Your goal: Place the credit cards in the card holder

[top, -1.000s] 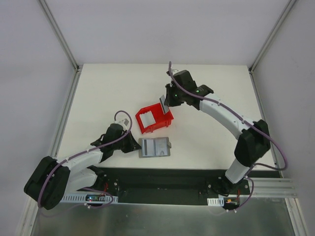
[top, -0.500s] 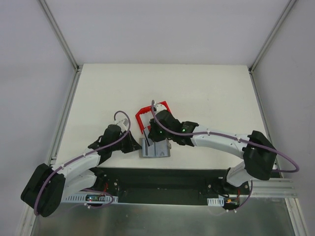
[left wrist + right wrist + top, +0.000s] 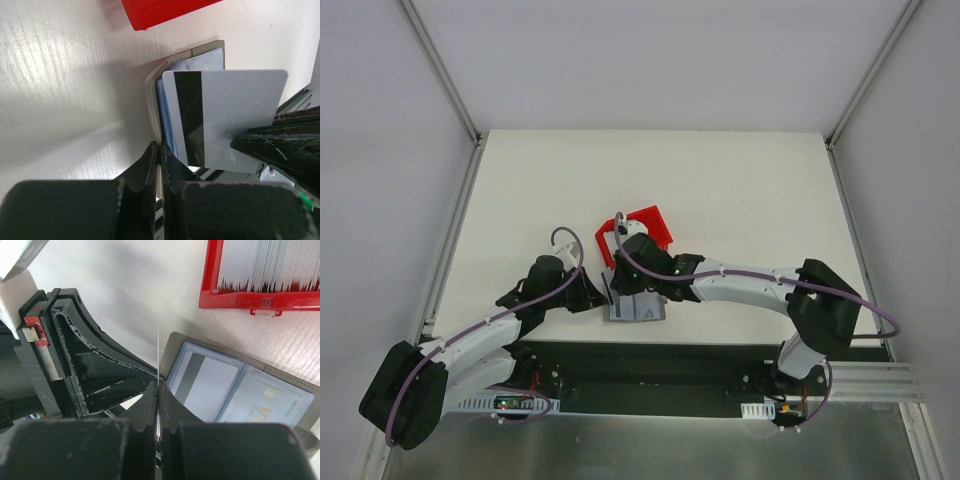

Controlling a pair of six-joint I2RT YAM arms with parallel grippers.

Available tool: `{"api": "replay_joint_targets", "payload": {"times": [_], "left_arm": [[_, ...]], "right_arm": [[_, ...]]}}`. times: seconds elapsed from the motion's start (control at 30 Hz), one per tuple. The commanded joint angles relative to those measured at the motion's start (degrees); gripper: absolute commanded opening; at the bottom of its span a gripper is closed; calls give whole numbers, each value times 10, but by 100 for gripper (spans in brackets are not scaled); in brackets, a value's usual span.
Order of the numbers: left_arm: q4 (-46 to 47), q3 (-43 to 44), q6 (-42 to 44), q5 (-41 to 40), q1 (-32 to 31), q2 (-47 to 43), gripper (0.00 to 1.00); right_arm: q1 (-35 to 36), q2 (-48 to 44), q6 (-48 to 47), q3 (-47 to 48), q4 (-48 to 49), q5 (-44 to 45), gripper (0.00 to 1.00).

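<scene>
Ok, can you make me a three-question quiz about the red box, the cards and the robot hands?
1. Where is the red bin? A) just beyond the card holder in the top view B) on top of it C) off the table
2. The held card has a stripe of what colour? A) red B) black C) green
3. The right gripper is A) open and empty B) shut on the card C) shut on the bin
Answers: 1 A, the top view shows it there. 2 B, the left wrist view shows black. 3 B, its fingers pinch the card's edge.
</scene>
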Motion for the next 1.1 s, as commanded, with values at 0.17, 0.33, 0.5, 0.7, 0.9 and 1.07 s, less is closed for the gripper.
{"api": "replay_joint_targets", "payload": {"times": [0.17, 0.33, 0.5, 0.7, 0.9, 1.07], "left_arm": [[7, -3, 14, 13, 2, -7, 0], [7, -5, 14, 11, 2, -7, 0], [6, -6, 14, 10, 2, -5, 0], [7, -5, 15, 10, 2, -5, 0], [7, -6, 15, 8, 2, 1, 0], [7, -6, 16, 6, 2, 6, 0]], "right_arm": [[5, 18, 16, 7, 20, 6, 0], [6, 13, 10, 3, 17, 27, 0], [6, 6, 5, 1, 3, 37, 1], [5, 3, 0, 6, -14, 44, 0], [5, -14, -6, 4, -28, 59, 0], [6, -29, -7, -1, -34, 64, 0]]}}
